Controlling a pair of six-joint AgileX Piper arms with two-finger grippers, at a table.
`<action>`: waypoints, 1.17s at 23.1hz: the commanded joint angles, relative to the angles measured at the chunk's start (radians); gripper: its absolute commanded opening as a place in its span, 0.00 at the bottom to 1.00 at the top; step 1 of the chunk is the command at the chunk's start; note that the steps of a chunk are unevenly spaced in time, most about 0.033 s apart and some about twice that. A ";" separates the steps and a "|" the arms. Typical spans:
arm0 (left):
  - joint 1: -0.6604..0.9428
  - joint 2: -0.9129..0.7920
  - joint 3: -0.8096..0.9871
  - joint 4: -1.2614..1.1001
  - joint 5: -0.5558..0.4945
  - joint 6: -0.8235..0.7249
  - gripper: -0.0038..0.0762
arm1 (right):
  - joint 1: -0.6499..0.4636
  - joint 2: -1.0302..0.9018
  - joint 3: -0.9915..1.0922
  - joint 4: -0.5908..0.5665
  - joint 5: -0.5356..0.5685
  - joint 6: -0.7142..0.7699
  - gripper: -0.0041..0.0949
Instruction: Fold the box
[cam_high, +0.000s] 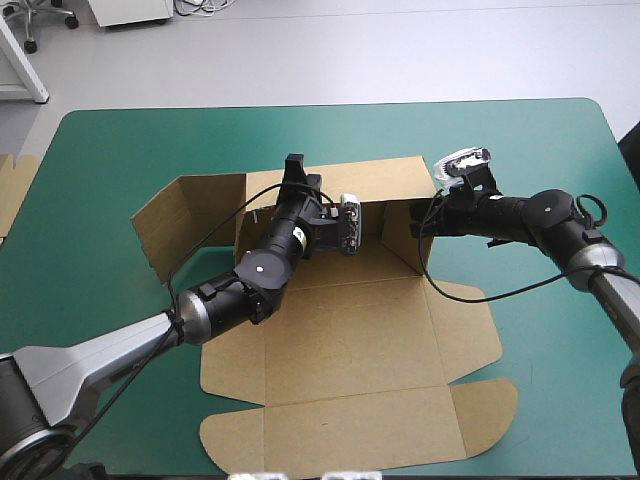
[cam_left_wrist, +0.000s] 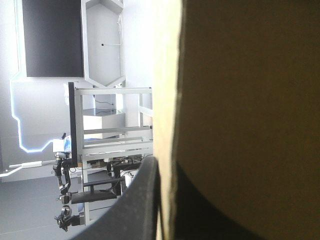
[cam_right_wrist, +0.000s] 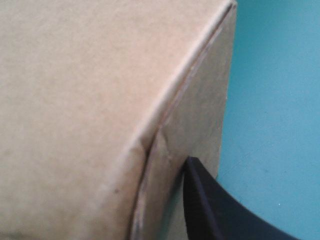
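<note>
The brown box (cam_high: 350, 340) lies on the teal-green cover, its base and near flaps flat. The far wall (cam_high: 375, 185) stands raised, and side flaps are lifted at both of its ends. My left gripper (cam_high: 296, 172) is at the top edge of the far wall. In the left wrist view, the left gripper (cam_left_wrist: 162, 167) has the wall's edge (cam_left_wrist: 167, 100) between its fingers, one black finger (cam_left_wrist: 142, 205) on the outer side. My right gripper (cam_high: 423, 215) is at the right corner. In the right wrist view, one finger (cam_right_wrist: 210, 210) presses the corner flap (cam_right_wrist: 200, 125) and the other is hidden by board.
An edge of more brown board (cam_high: 12, 190) shows at the table's left edge. Bare teal-green cover (cam_high: 560, 380) lies to the right of the box, and more (cam_high: 90, 290) lies to its left.
</note>
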 joint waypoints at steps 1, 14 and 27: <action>-0.006 -0.047 -0.027 0.027 0.002 -0.016 0.03 | -0.004 -0.033 -0.025 0.043 0.031 -0.002 0.14; -0.006 -0.048 -0.040 0.061 -0.028 -0.016 0.12 | -0.004 -0.033 -0.075 -0.024 0.043 0.126 0.03; -0.006 -0.166 -0.081 0.074 -0.321 -0.180 0.50 | -0.004 -0.013 -0.173 -0.123 0.056 0.338 0.03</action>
